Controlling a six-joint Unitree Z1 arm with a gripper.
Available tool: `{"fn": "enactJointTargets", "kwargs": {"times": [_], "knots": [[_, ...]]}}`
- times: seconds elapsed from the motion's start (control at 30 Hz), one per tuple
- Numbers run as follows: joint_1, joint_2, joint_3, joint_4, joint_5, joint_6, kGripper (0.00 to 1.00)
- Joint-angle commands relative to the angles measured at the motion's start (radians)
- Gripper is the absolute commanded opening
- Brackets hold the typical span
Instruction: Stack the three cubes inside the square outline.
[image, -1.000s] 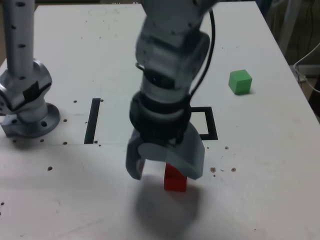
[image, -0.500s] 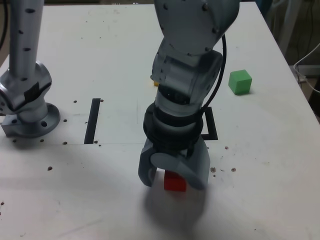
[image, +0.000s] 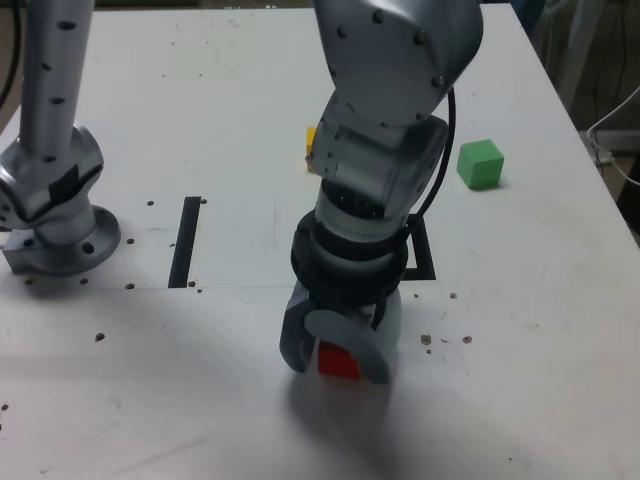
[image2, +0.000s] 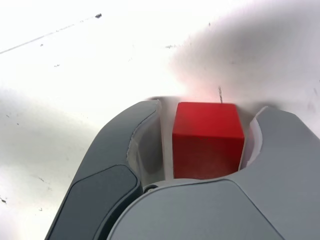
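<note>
1. Red cube (image2: 209, 150) first: it's sitting at lower middle of the exterior view, down on the bench (image: 540, 350), between the two fingers of the claw (image2: 212, 105).
2. Claw's partly open from what I can see. One finger is right up by the cube, but the wrist view shows a thin strip of bench between the cube and the other finger, so I wouldn't call that a grip.
3. The other two are loose: green cube (image: 480, 165) at upper right of the exterior view, yellow cube (image: 311, 135) up near top middle, partly hidden by the arm.
4. Square outline (image: 423, 245) is just right of centre in the exterior view, mostly behind the arm. Can't tell what's inside it, but I'd guess this is the first pick, with red as the base.
5. Next move imo: close the rest of the way until both pads bear on red, lift straight up, then carry it up the frame to the outline. Watch for the one-sided gap, it could shove or twist the cube as it closes.
</note>
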Motion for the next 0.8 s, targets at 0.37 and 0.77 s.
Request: {"fn": "enactJointTargets", "kwargs": {"times": [0.37, 0.77], "knots": [[0.011, -0.032, 0.003, 0.004, 0.05, 0.004, 0.22], [0.17, -0.114, -0.039, 0.071, 0.079, 0.14, 0.19]]}}
